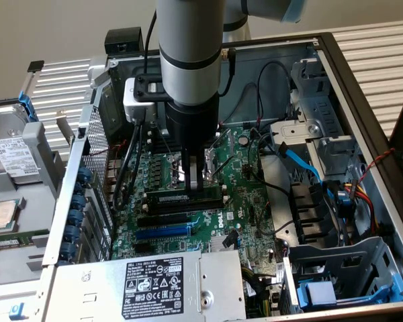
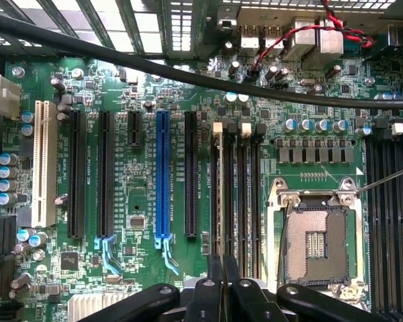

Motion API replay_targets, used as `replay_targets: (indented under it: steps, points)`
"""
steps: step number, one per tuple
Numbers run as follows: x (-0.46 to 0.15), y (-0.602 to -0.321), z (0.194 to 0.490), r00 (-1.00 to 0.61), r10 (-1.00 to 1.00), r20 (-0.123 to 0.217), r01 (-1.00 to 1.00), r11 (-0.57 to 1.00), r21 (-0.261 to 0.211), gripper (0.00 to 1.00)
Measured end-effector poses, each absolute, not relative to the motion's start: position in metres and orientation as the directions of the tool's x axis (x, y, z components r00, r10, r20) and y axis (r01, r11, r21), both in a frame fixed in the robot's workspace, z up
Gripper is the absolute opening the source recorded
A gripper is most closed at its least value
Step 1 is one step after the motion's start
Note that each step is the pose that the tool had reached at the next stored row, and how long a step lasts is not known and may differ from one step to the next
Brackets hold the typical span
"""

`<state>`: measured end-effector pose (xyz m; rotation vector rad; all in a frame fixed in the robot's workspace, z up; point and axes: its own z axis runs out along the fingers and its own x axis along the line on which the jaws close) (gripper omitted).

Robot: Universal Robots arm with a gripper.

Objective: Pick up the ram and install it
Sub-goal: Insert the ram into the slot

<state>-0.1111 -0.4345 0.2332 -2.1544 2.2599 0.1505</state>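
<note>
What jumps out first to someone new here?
The grey robot arm reaches down into the open computer case, gripper closed on the ram at the black memory slots. In the wrist view, the bright blue expansion slot stands out mid-board, with the empty CPU socket beyond the memory slots.

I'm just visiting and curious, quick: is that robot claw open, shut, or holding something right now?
Gripper: closed, holding the memory stick on its edge, down at the circuit board.
</note>
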Motion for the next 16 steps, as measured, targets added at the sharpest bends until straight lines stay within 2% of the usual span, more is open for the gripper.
replay_targets:
  steps: [16]
  points:
    - [-0.1127,-0.4345,0.2326,-0.049,-0.996,-0.078,-0.998,0.045,0.048,0.12]
